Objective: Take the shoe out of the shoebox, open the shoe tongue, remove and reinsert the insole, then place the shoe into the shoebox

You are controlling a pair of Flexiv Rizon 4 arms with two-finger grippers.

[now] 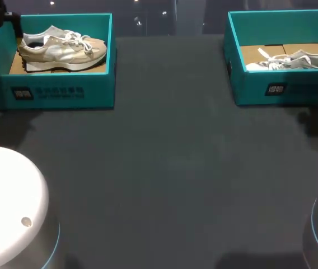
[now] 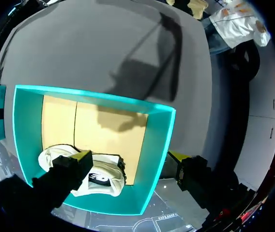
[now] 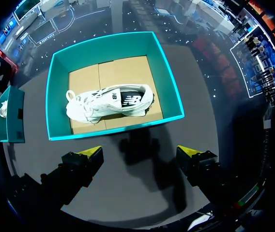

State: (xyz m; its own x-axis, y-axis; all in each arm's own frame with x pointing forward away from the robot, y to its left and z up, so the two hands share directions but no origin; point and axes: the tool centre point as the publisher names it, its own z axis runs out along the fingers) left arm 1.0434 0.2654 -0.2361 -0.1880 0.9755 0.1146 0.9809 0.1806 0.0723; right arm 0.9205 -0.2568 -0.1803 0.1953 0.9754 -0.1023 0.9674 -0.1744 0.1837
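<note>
1. Head view: a dark counter (image 1: 170,168) is carrying two teal boxes, well apart at its far corners. The left shoebox (image 1: 58,89) is holding a beige shoe (image 1: 64,49). The right shoebox (image 1: 285,89) is holding a white shoe (image 1: 293,60). Both toes are pointing toward the middle. Neither shoe is out yet, so the step in hand looks like the first lift.
2. Left wrist view: the left hand (image 2: 130,157) is hanging over the left shoebox, spread wide and gripping nothing. One yellow tip is sitting over the beige shoe near its opening; the other is lying outside the box wall. For a clean lift, both fingers probably need to come inside the wall and straddle the shoe before closing.
3. Right wrist view: the right hand (image 3: 140,151) is hovering over bare counter just beside the right shoebox's near wall, wide and empty. The white shoe is lying inside, ahead of the fingers.
</note>
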